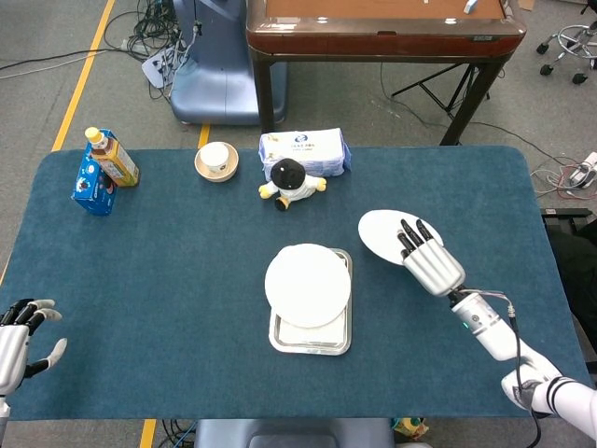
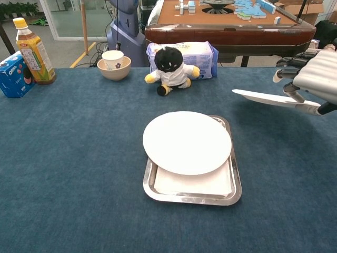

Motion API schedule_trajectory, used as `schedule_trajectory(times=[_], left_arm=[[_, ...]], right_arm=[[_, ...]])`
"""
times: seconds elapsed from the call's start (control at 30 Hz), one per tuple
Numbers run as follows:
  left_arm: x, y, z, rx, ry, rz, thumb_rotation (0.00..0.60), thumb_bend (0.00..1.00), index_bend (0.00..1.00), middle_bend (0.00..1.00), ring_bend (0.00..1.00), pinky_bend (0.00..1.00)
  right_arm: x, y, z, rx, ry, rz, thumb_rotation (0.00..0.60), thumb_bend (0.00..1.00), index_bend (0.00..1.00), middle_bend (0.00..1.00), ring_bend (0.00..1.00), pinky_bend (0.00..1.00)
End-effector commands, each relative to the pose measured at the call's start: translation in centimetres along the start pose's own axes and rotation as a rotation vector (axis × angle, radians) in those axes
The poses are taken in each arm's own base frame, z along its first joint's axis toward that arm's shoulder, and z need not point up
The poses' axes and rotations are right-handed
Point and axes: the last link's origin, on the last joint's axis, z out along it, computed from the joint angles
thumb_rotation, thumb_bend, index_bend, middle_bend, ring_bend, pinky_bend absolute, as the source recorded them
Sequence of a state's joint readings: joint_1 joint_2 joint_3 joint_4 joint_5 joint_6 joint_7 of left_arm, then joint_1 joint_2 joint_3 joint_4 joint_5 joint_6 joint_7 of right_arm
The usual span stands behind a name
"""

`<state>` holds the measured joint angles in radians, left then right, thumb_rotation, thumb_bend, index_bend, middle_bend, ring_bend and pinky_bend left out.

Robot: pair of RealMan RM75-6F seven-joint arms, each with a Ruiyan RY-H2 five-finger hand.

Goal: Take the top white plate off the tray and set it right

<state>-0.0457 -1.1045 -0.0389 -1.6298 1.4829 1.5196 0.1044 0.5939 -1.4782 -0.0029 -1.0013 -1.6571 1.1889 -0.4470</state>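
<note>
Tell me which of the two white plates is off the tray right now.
The plate held by the right hand, in the air to the right of the tray. The other plate lies on the tray, untouched.

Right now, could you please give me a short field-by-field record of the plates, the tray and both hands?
held plate: gripped by right hand, lifted above the table, right of the tray
tray: metal, centre of table, a white plate on it
left hand: near left table edge, fingers apart, holding nothing
table: blue cloth
</note>
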Motion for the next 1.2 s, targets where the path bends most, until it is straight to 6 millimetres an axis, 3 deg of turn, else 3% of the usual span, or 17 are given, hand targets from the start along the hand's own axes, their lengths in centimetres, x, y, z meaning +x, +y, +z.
schedule_trajectory(times=[0.03, 0.3, 0.57, 0.93, 1.2], left_arm=[[0.0, 0.0, 0.0, -0.001, 0.001, 0.0, 0.6, 0.27, 0.42, 0.3, 0.19, 0.32], [0.0, 0.0, 0.0, -0.001, -0.002, 0.0, 0.6, 0.27, 0.42, 0.3, 0.19, 0.32], [-0.1, 0.0, 0.0, -0.001, -0.004, 0.002, 0.6, 0.27, 0.42, 0.3, 0.19, 0.32], [0.0, 0.0, 0.0, -0.002, -0.003, 0.001, 0.6, 0.27, 0.42, 0.3, 0.19, 0.32], [0.0, 0.0, 0.0, -0.005, 0.001, -0.002, 0.6, 0.27, 0.42, 0.3, 0.19, 0.32]], right_arm=[[-0.1, -0.2, 0.0, 0.001, -0.008, 0.012, 0.6, 0.47, 0.67, 0.24, 0.1, 0.19], [0.0, -0.4, -0.1, 0.0, -0.022, 0.029, 0.6, 0.31, 0.45, 0.22, 0.1, 0.19], [0.5, -0.5, -0.7, 0.004, -0.018, 0.059, 0.6, 0.0, 0.23, 0.2, 0.09, 0.19], [2.1, -1.6, -1.1, 0.031, 0.022, 0.128, 0.6, 0.0, 0.19, 0.19, 0.08, 0.19], [3.3, -0.9, -3.0, -0.088, 0.002, 0.12, 0.6, 0.0, 0.19, 0.19, 0.08, 0.19]])
